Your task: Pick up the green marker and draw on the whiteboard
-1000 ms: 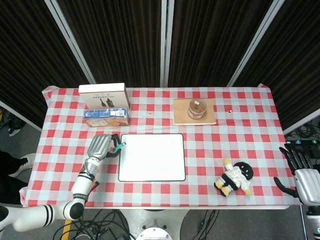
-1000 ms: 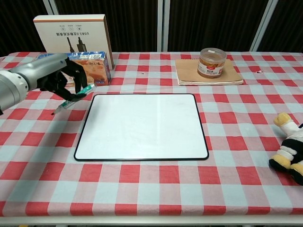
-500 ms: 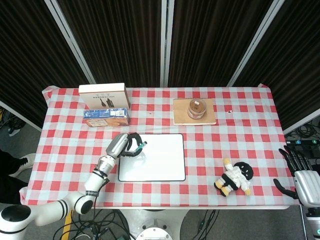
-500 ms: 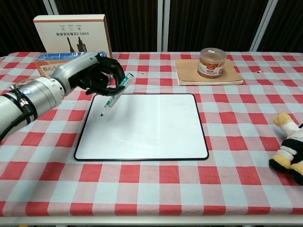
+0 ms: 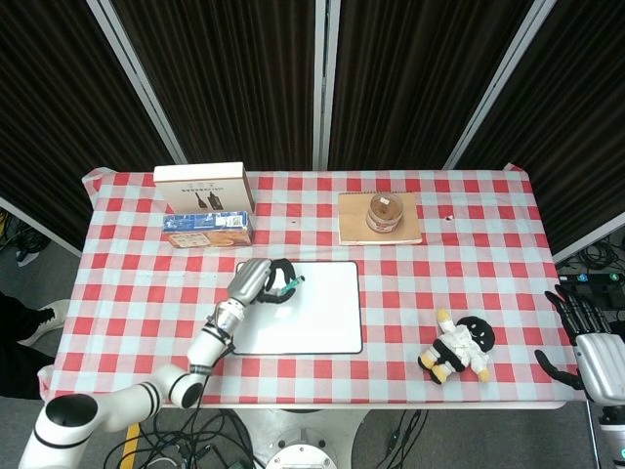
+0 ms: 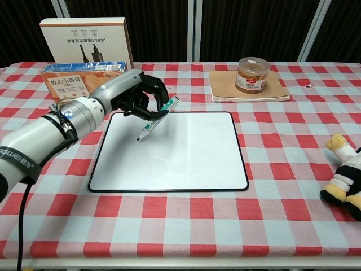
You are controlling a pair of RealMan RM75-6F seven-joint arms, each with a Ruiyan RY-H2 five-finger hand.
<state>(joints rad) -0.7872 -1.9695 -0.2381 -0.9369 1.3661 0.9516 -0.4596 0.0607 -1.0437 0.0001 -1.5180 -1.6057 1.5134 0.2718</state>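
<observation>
My left hand (image 6: 138, 96) (image 5: 260, 281) holds the green marker (image 6: 157, 119) (image 5: 290, 286) slanted over the upper left part of the whiteboard (image 6: 180, 155) (image 5: 312, 313). The marker's tip points down at the board's surface; whether it touches I cannot tell. The board is white and unmarked. My right hand (image 5: 589, 337) hangs off the table's right edge with fingers spread and nothing in it; it shows only in the head view.
A white box (image 6: 84, 36) and a snack box (image 6: 82, 79) stand behind my left hand. A jar (image 6: 252, 74) sits on a brown notebook (image 6: 248, 90) at the back. A plush toy (image 6: 343, 180) lies at the right front.
My left hand has carried the marker rightward, from beside the board's left edge to over its upper left area.
</observation>
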